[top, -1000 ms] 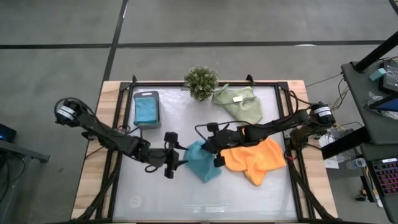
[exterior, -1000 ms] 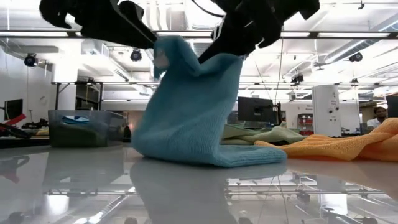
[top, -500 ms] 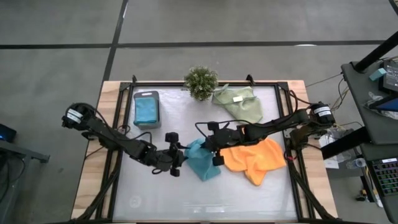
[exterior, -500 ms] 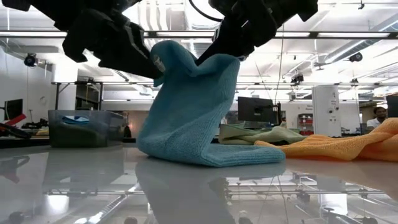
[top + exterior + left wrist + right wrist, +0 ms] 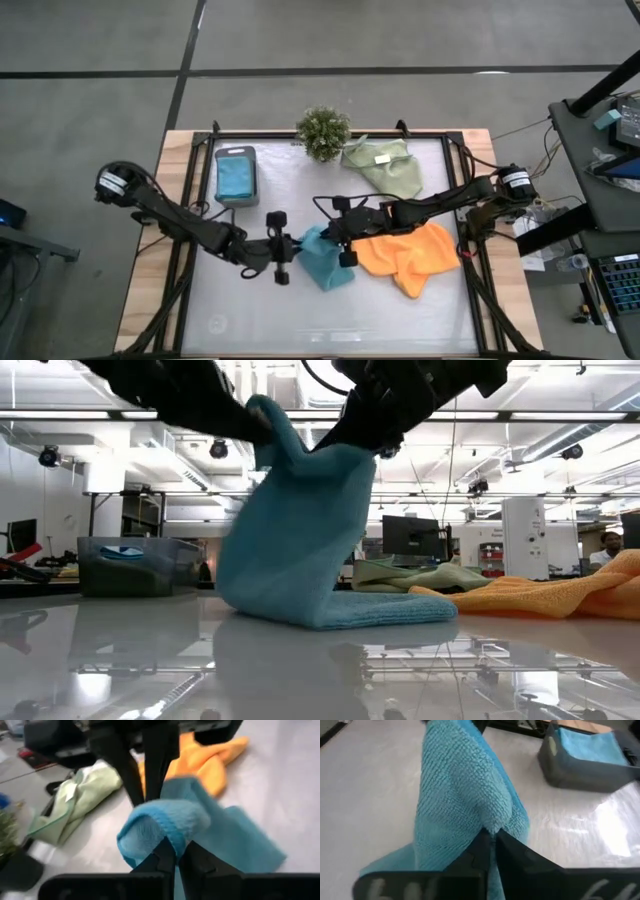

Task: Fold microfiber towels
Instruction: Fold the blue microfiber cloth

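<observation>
**Teal towel pinched at both upper corners, mid-table**

Item: teal-blue microfiber towel (image 5: 322, 258), centre of the table (image 5: 400, 310), its lower part resting on the surface, its upper edge lifted.

Change from a second ago: the left gripper (image 5: 287, 257), then spread wide beside the towel's edge, has closed on it; its jaws are now pressed together on a bunched fold of teal cloth. The right gripper (image 5: 338, 240) stays clamped on the opposite corner, jaws pinching the fabric. The towel's peak stands slightly taller in the low view.

By view:
- High view: both grippers meet over the towel; orange towel (image 5: 408, 255) touching its right side; sage-green towel (image 5: 385, 166) with white tag farther back; small plant (image 5: 323, 131) at the rear edge; dark grey tray (image 5: 236, 174) holding a folded teal towel (image 5: 236, 177).
- Low view: the towel hangs tent-like from two pinch points, which the high view cannot show.
- Left wrist view: fingers (image 5: 162, 857) shut on the rolled edge.
- Right wrist view: the weave close up, tray behind.
</observation>
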